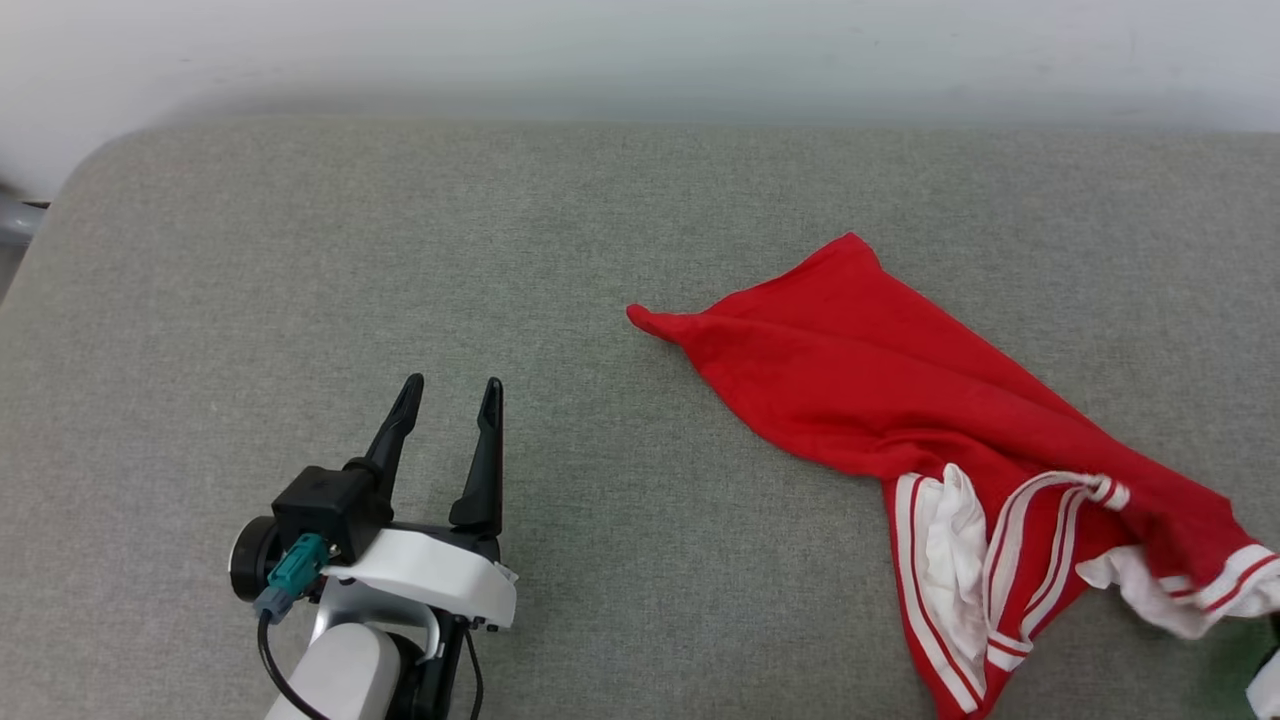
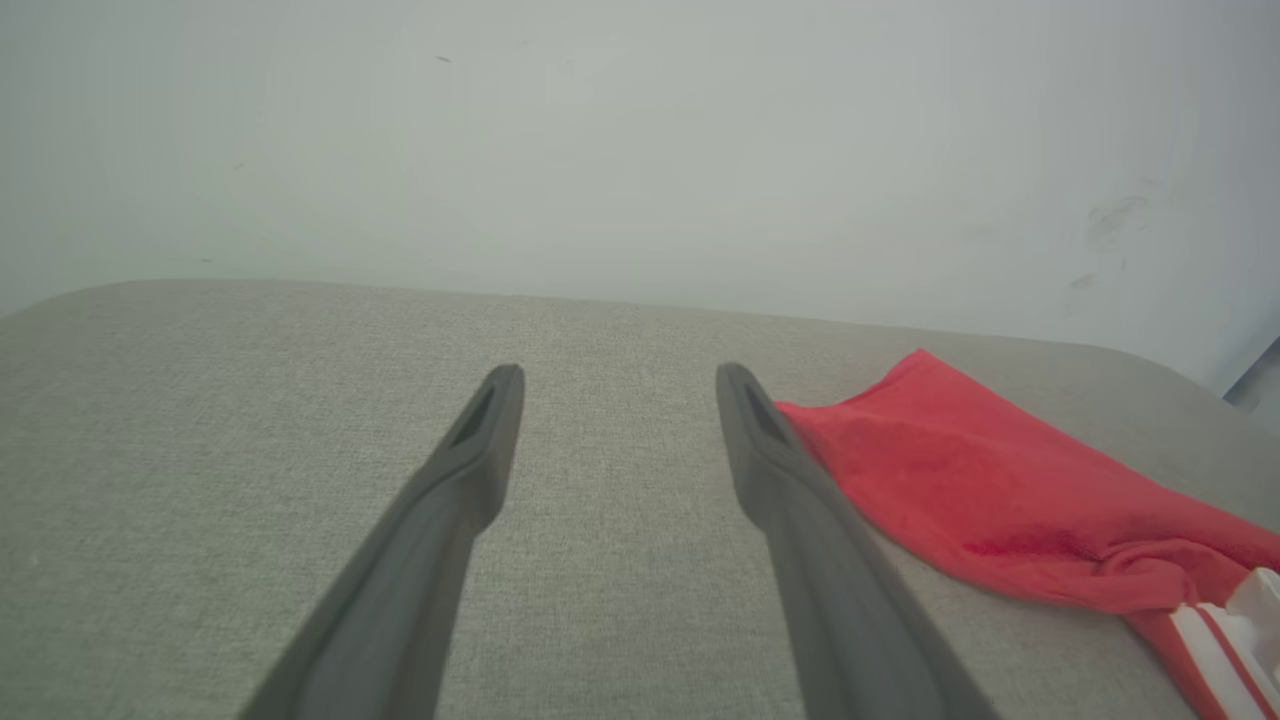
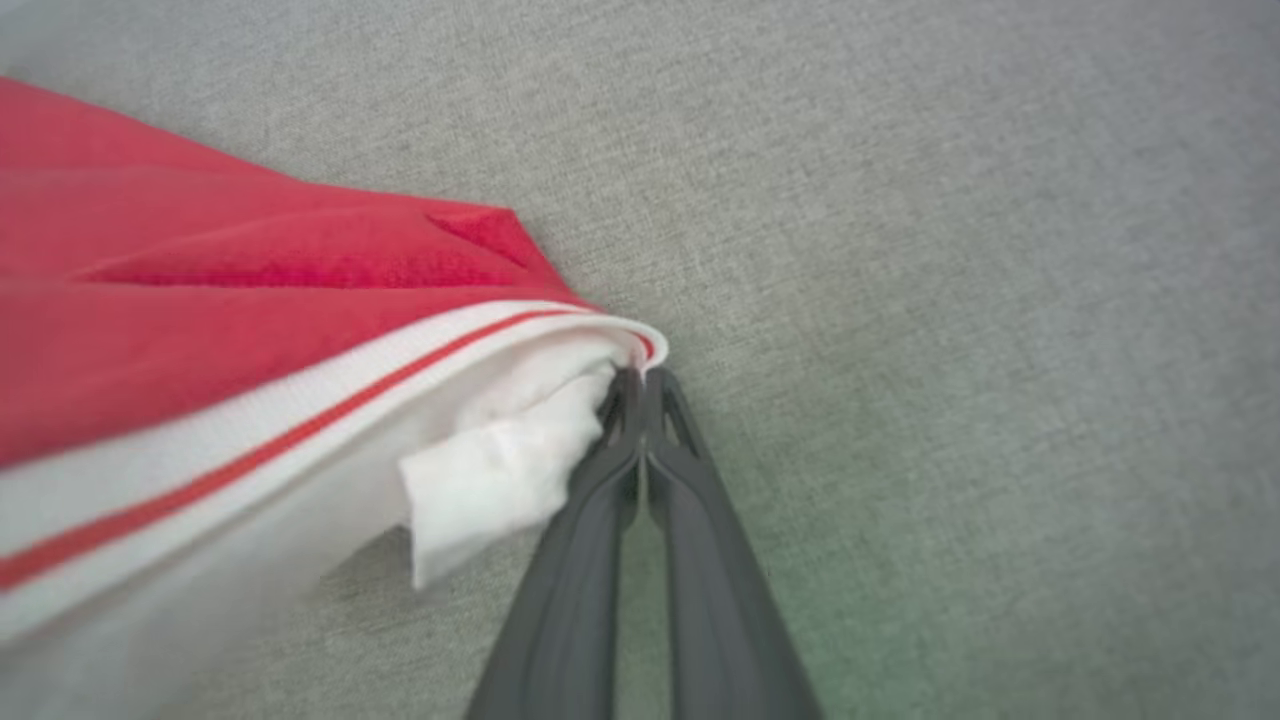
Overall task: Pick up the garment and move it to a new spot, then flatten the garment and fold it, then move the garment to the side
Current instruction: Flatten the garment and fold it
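The garment [image 1: 900, 400] is a red jersey with white, red-striped trim, lying crumpled and stretched out on the right half of the grey cushioned surface [image 1: 400, 250]. My right gripper [image 3: 645, 385] is shut, its tips pinching the striped white edge of the garment [image 3: 250, 300], with a white flap hanging beside the fingers. My left gripper [image 1: 450, 395] hovers above the surface at the front left, open and holding nothing, well left of the cloth. In the left wrist view the open left gripper [image 2: 615, 385] points at the wall, with the garment's [image 2: 1000, 490] red tip just right of its right finger.
A pale wall [image 1: 640, 50] runs right behind the surface's far edge. The surface has a rounded back-left corner, with a grey metal part [image 1: 15, 215] beyond it. Bare grey fabric stretches across the left and middle.
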Tool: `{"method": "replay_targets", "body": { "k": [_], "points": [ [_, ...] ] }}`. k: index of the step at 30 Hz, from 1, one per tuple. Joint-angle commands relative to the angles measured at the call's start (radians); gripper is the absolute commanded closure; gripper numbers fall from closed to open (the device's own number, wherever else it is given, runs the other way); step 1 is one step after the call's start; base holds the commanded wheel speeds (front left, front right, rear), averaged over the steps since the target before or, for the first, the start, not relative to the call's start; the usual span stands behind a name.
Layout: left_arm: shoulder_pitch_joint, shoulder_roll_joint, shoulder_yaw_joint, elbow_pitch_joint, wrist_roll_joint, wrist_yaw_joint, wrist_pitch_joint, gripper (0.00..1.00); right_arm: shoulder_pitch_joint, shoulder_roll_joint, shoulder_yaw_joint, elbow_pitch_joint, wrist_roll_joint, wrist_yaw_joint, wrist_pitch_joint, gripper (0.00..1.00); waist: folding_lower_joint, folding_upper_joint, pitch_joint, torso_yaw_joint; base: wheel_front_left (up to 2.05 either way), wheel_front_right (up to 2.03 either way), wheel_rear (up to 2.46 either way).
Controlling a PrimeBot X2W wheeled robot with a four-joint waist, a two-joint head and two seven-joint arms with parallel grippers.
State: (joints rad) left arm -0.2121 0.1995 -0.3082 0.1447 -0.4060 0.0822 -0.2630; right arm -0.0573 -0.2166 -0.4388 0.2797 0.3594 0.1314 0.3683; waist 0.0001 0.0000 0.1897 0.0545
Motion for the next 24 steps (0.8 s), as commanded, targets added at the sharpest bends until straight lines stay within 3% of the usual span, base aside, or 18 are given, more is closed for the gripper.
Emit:
{"method": "replay_targets", "body": {
  "k": [1,13,24],
  "points": [
    [-0.01,0.003,0.007,0.003,0.007,0.003,-0.002,0.0,-0.009,0.01,0.014,0.009,-0.001,-0.001,-0.033,0.0,-0.0001,0.0,-0.002,-0.005,0.0,0.0,0.0],
    [0.037,0.01,0.002,0.019,-0.01,0.01,0.003,0.0,-0.023,0.062,0.092,-0.141,-0.085,-0.001,-0.347,0.0,-0.0001,0.0,-0.075,-0.021,0.0,0.0,0.0],
    [0.057,0.029,-0.007,0.014,-0.018,0.019,0.05,0.0,0.085,0.12,0.211,-0.364,-0.191,-0.001,-0.365,0.0,-0.0001,0.0,-0.122,-0.037,0.0,0.0,0.0]
  ]
}}
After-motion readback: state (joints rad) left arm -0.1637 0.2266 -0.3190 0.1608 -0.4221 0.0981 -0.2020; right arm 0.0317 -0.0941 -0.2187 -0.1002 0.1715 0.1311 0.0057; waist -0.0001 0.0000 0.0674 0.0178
